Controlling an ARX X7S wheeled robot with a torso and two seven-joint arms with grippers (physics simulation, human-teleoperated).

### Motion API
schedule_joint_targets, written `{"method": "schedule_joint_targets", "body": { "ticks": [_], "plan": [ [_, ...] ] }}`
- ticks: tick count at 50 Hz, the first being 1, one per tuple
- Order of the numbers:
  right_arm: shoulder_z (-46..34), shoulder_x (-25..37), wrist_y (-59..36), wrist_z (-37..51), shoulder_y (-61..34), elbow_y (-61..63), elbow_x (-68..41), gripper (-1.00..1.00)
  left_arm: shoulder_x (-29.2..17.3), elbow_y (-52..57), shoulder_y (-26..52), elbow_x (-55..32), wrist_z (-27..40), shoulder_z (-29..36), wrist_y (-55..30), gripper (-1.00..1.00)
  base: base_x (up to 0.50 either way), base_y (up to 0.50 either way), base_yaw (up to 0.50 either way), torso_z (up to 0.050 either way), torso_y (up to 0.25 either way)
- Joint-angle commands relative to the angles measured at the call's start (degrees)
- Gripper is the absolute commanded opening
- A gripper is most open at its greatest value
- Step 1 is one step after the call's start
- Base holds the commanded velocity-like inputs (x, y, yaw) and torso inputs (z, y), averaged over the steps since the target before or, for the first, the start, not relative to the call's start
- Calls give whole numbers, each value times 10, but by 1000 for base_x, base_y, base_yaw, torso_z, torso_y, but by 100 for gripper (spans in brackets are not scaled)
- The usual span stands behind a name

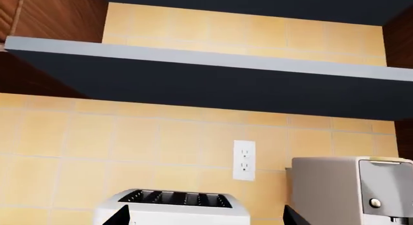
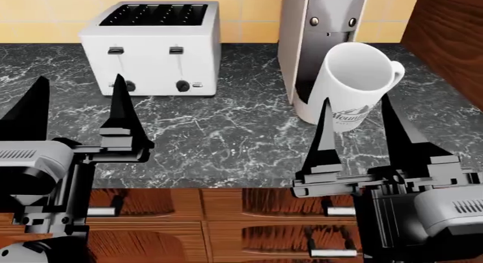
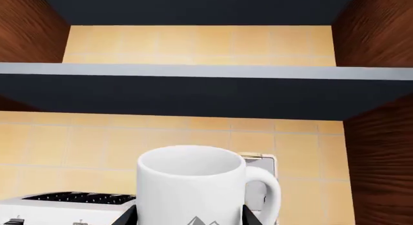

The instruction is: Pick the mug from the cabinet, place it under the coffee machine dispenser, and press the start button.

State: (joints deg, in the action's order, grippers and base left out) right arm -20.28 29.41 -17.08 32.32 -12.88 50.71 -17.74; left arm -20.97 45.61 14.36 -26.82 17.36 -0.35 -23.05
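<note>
Standing on the counter [image 2: 226, 133]: one coffee machine [image 2: 317, 31], one toaster [image 2: 155, 48]. The left [image 2: 76, 102] gripper gapes wide, holding nothing; the right one holds a mug.

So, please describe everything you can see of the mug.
The mug is white, glossy, ceramic-looking, with a loop handle and a dark mountain logo with lettering. It looks empty and leans slightly. It is by the coffee machine front, between the fingers of the right gripper. They hold it, off the counter.

Mug [image 2: 349, 82] before coffee machine dispenser [image 2: 320, 25]; toaster [image 2: 153, 47] left.
</note>
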Motion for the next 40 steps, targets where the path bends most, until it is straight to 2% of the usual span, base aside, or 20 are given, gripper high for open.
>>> {"method": "schedule_joint_targets", "body": {
  "ticks": [1, 11, 18, 31, 40],
  "plan": [
    [2, 1, -1, -2, -1, 2, 9, -100, -2, 2, 2, -5, 4, 0, -2, 100, -5, -500, 0, 0, 0],
    [4, 1, 7, 0, 2, 0, 7, -100, -5, 5, 0, -9, 6, 0, -3, 100, -6, -500, 0, 2, 0],
    [8, 1, 22, 5, 7, 5, 15, -100, -5, 5, -1, -10, 7, 1, -1, 100, 37, 0, 0, 0, 0],
    [9, 2, 31, 6, 12, 3, 15, -100, -7, 5, -2, -11, 10, 3, 1, 100, 500, -1, 0, 0, 1],
    [5, 4, 36, 7, 14, 6, 22, -100, -9, 6, -3, -13, 11, 5, 2, 100, 0, 0, 0, 0, 1]
  ]
}}
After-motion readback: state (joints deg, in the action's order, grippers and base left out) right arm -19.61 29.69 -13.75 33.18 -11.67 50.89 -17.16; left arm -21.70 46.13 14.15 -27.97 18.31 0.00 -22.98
